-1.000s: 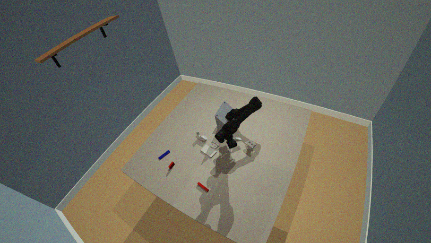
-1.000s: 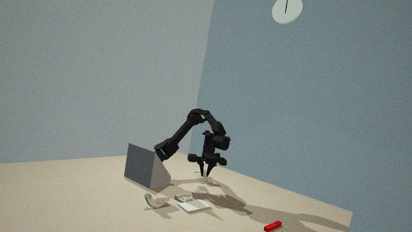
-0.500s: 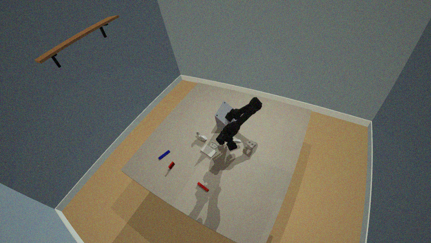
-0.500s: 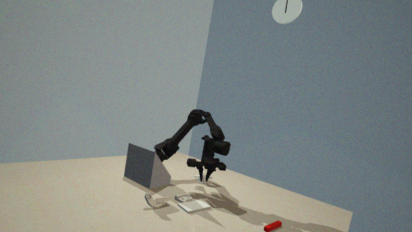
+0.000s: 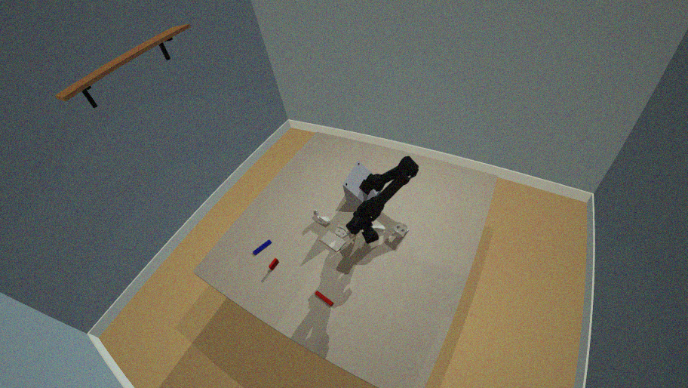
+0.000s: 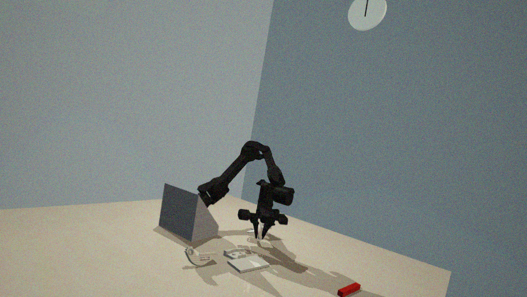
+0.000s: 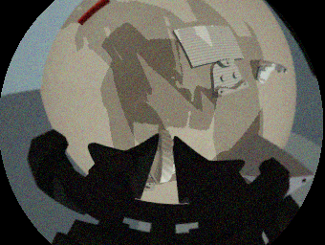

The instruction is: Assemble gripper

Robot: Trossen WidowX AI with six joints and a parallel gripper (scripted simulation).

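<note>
My gripper (image 6: 259,237) (image 7: 165,138) is shut on a pale jaw (image 7: 166,160) (image 5: 379,226) and holds it above the table, behind the base in the exterior view. The pale gripper base lies flat, with a square slab (image 5: 333,241) (image 6: 249,263) (image 7: 209,45) and a pin section (image 5: 341,232) (image 6: 237,253) (image 7: 227,80) with two short pins. The other jaw (image 5: 321,220) (image 6: 199,259) (image 7: 268,72) lies apart on the table, beside the base. The housing plate (image 5: 400,229), with two round holes, stands right of my gripper in the top view. My fingertips are hidden there.
A red bar (image 5: 324,298) (image 6: 349,289) (image 7: 94,11) lies toward the table's front edge. A blue bar (image 5: 262,247) and a short red block (image 5: 274,263) lie at the left in the top view. The grey wedge-shaped arm mount (image 5: 355,181) (image 6: 178,212) stands behind the base.
</note>
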